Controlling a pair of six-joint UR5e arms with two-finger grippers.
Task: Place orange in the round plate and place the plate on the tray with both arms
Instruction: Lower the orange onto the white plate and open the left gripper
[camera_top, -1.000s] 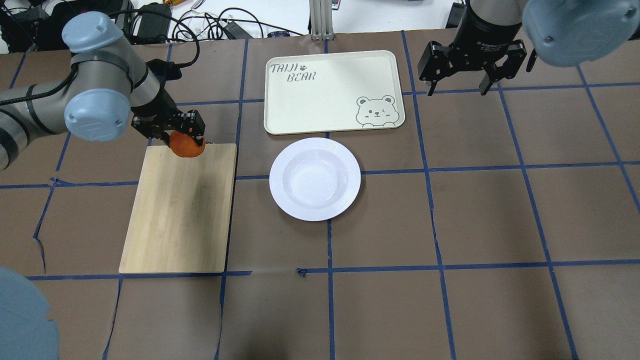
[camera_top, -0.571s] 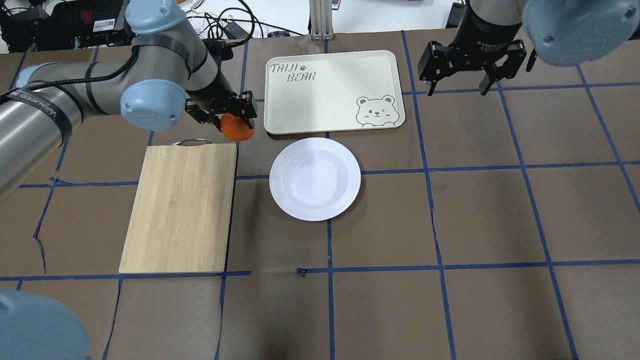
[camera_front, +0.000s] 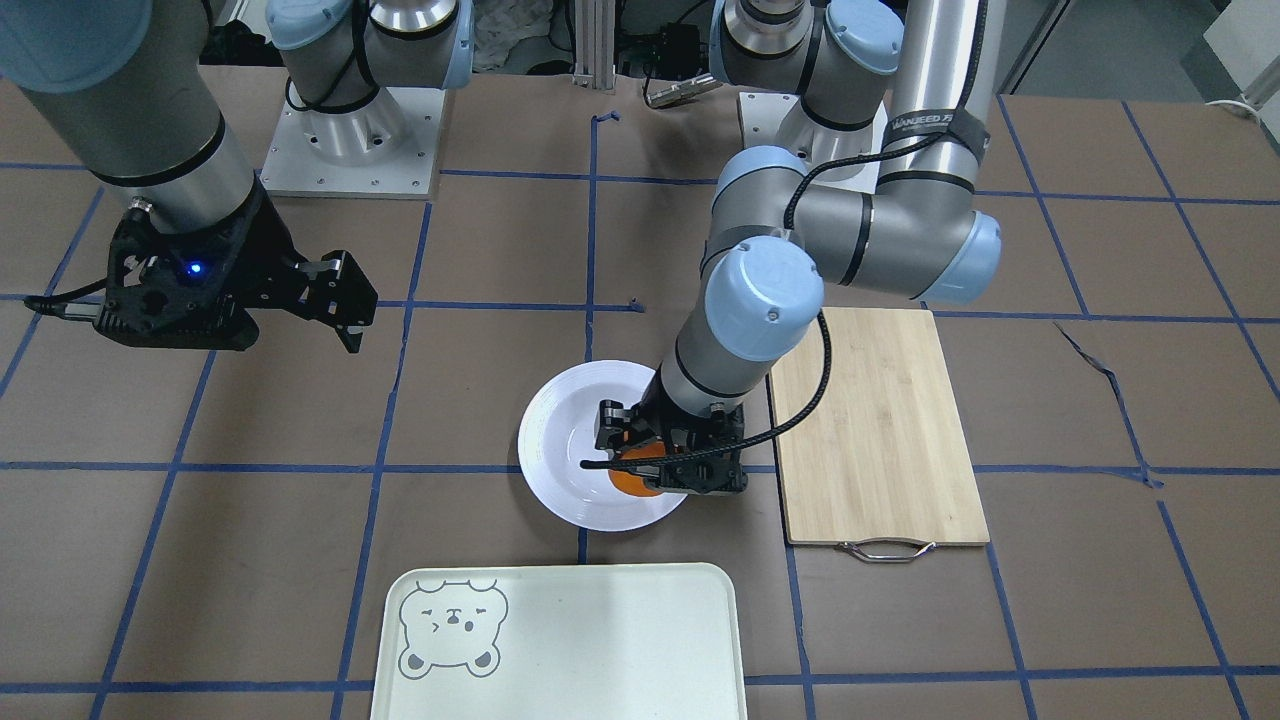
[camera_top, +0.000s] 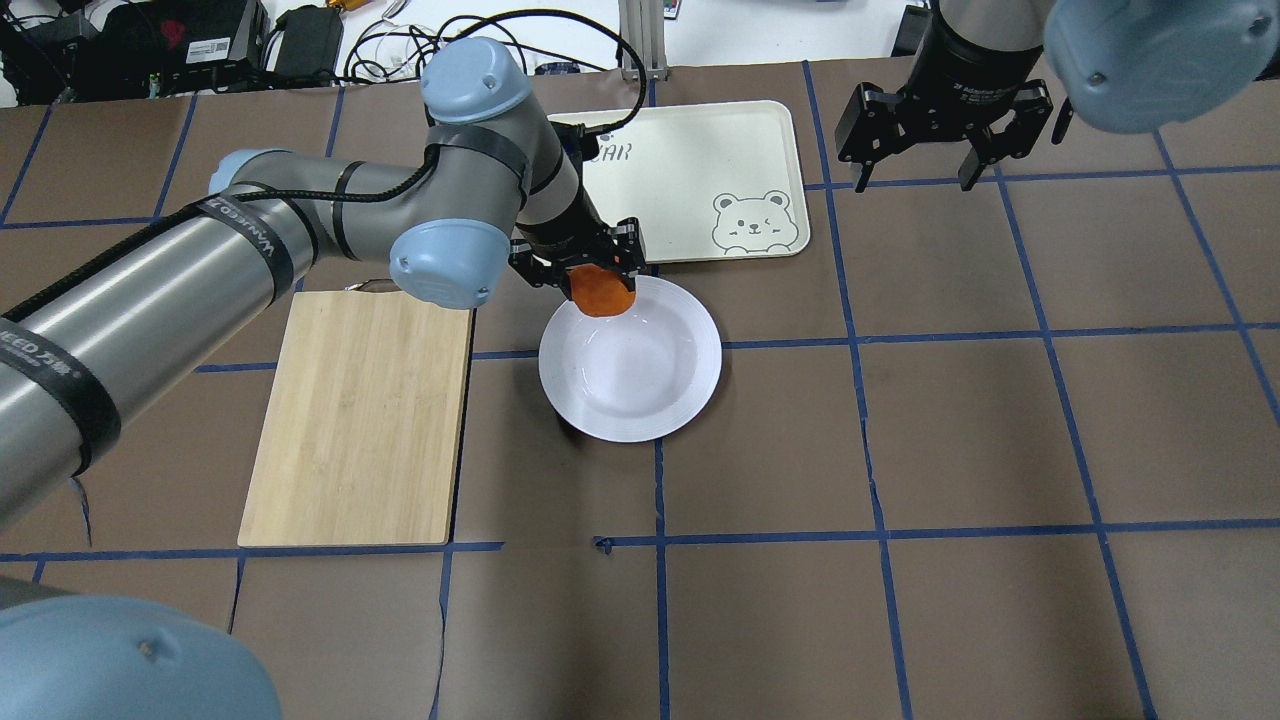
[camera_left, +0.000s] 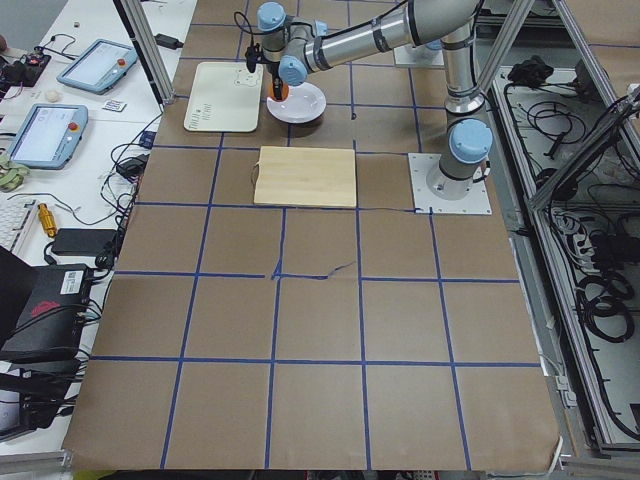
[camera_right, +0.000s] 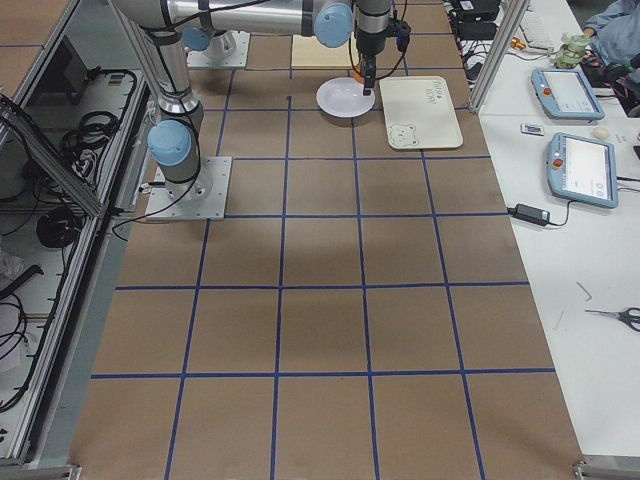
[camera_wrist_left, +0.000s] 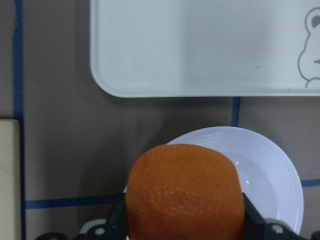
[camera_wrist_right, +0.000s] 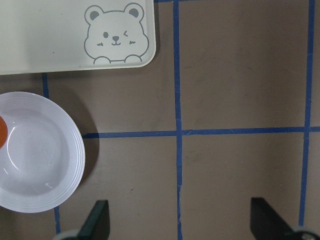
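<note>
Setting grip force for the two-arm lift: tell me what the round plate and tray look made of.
The round plate: glossy white, likely glazed ceramic or melamine; bright highlights, fine ridged rings on the rim. The tray: matte cream, probably plastic; dull even surface, rounded moulded corners, printed grey bear.

There is one orange (camera_top: 603, 293), one round plate (camera_top: 690, 400), one tray (camera_top: 700, 150) and one cutting board (camera_top: 360, 420). The arms number two: a left arm (camera_top: 320, 215) and a right arm (camera_top: 1130, 50).
</note>
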